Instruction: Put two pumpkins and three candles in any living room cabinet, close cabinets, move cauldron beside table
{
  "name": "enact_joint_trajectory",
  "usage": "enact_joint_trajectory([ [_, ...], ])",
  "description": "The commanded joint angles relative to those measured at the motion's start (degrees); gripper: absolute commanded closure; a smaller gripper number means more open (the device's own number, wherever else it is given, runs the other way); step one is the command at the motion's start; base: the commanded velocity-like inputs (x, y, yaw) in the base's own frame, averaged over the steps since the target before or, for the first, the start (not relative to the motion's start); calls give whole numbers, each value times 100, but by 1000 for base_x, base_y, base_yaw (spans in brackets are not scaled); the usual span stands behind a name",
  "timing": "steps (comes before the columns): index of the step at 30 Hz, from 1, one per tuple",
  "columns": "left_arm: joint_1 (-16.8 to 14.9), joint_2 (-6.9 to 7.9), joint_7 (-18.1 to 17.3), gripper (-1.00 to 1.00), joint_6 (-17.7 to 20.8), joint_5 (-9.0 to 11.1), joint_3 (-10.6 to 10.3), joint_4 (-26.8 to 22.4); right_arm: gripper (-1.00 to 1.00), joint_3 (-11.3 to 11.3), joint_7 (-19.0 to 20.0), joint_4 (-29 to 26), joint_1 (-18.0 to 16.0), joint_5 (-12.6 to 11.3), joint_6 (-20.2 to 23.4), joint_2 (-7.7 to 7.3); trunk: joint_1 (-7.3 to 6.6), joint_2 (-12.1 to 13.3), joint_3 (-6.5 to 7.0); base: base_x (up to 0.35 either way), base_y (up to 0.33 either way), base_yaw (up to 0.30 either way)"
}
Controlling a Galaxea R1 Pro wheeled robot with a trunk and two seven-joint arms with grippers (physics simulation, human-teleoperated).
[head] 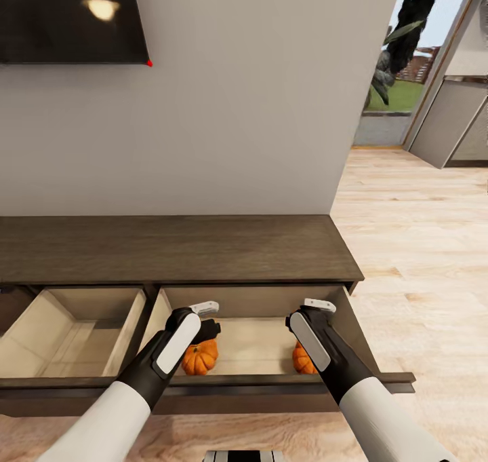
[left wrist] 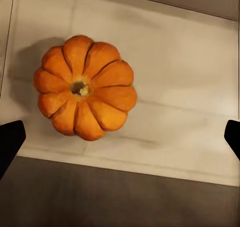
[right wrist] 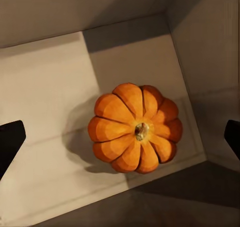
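A dark wall-mounted screen (head: 71,17) hangs on the grey wall (head: 251,109); pale wood flooring (head: 420,245) runs toward a glass door (head: 396,62).

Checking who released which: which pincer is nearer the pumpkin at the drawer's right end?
Right. The right pincer hangs open above that pumpkin, near the drawer's right wall; the left pincer hangs open over the other pumpkin.

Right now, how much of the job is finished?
Done: both pumpkins lie in the cabinet's open right drawer. In hand: nothing; the left gripper and right gripper hover open above them. Left: candles, closing both open drawers, the cauldron.
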Motion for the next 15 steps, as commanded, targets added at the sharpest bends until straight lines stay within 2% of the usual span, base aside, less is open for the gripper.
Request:
enact_joint_trajectory([
  [1,-4,2,59,-100,2,59,-10,-6,-100,13,-51,-6,-5,-46,17,-3,-3,0,18,0,0,0],
  [15,-4,12,56,-100,3,59,8,-7,-100,13,-60,-6,-5,-47,24,-3,-39,18,328,0,0,0],
])
